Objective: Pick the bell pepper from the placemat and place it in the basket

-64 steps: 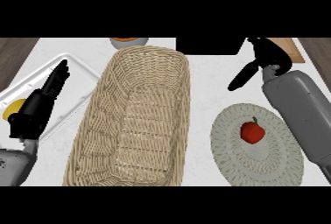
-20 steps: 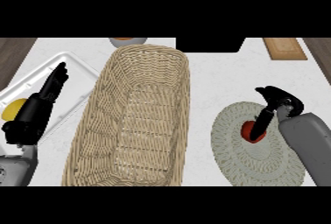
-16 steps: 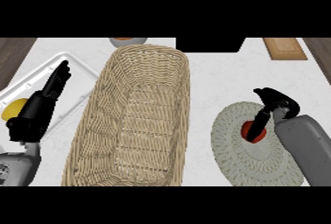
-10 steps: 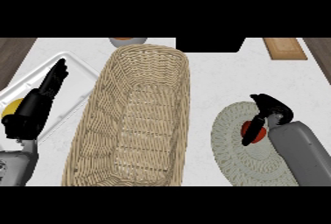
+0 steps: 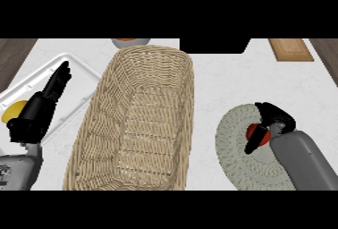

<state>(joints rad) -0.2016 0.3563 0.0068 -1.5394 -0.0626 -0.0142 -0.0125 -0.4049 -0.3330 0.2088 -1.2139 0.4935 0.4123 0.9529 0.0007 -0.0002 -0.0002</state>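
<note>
So the right hand has its fingers curled down over the bell pepper, with the thumb hooked in on the near side. Basically they're not closed round it yet, with a bit of red showing in the open gap. The pepper is small, round-ish and bright red with a slightly orange edge. I can't make out a stem since the hand covers the top. It sits on the placemat, right under those fingers and towards the mat's far side.

The left hand is doing nothing: its fingers are straight, pointing away, holding nothing, over a white tray. A yellow thing peeks out just left of that hand's palm.

Count-wise:
- one pepper
- one round woven grey-green placemat
- one long wicker basket
- one tray
- two hands

The basket lies on the tabletop to the left of the right-hand fingers, between the two hands, close to the mat but not touching it. Far beyond the fingers there's a grey bowl at the basket's far end and a wooden board off to the right.
</note>
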